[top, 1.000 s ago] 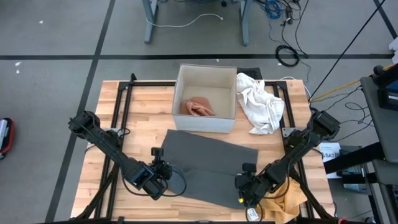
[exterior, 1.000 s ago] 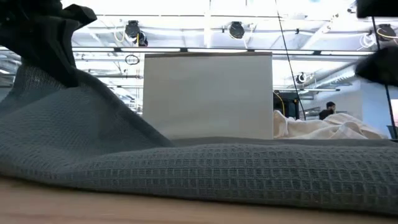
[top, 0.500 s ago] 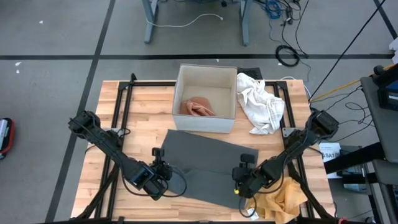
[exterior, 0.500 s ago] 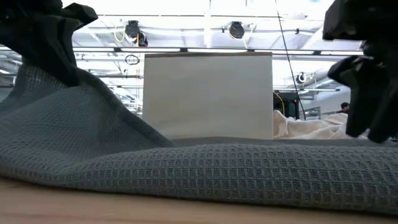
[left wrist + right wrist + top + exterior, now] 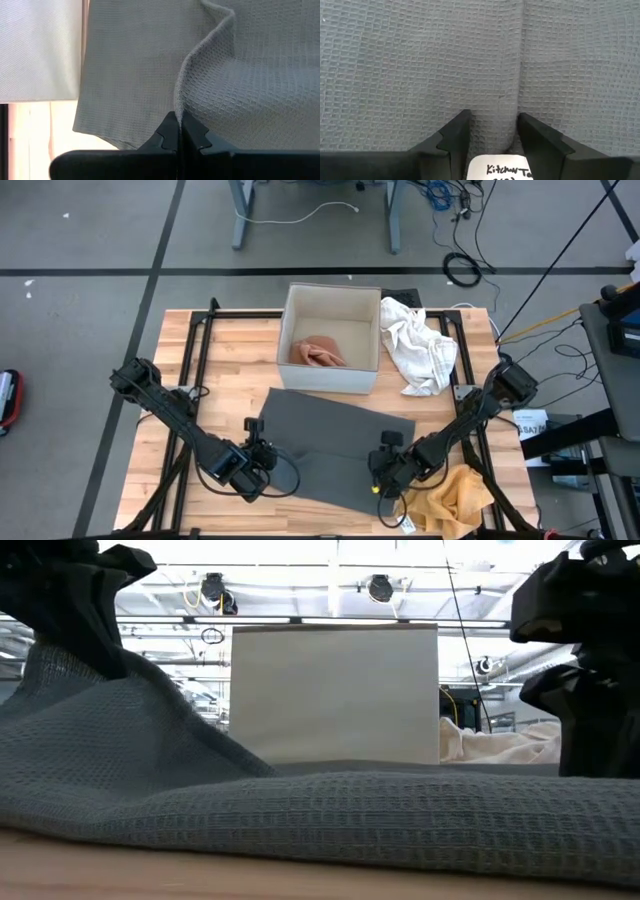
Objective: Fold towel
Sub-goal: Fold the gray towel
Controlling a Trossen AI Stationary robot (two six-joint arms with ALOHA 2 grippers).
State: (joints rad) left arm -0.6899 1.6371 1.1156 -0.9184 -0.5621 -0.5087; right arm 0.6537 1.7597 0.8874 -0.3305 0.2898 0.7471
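Two cloths (image 5: pixel 420 345) (box (image 5: pixel 330 340)) beyond towel (image 5: pixel 335 442)

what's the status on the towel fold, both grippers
Left gripper shut on grey towel edge, lifted. Right gripper open, straddling a ridge toward the towel's right end. White box behind, clear.

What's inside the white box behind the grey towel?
In the white box lies a crumpled pinkish cloth on the box floor. Whatever sits beneath that cloth is covered, and the low view shows only the box's outer wall.
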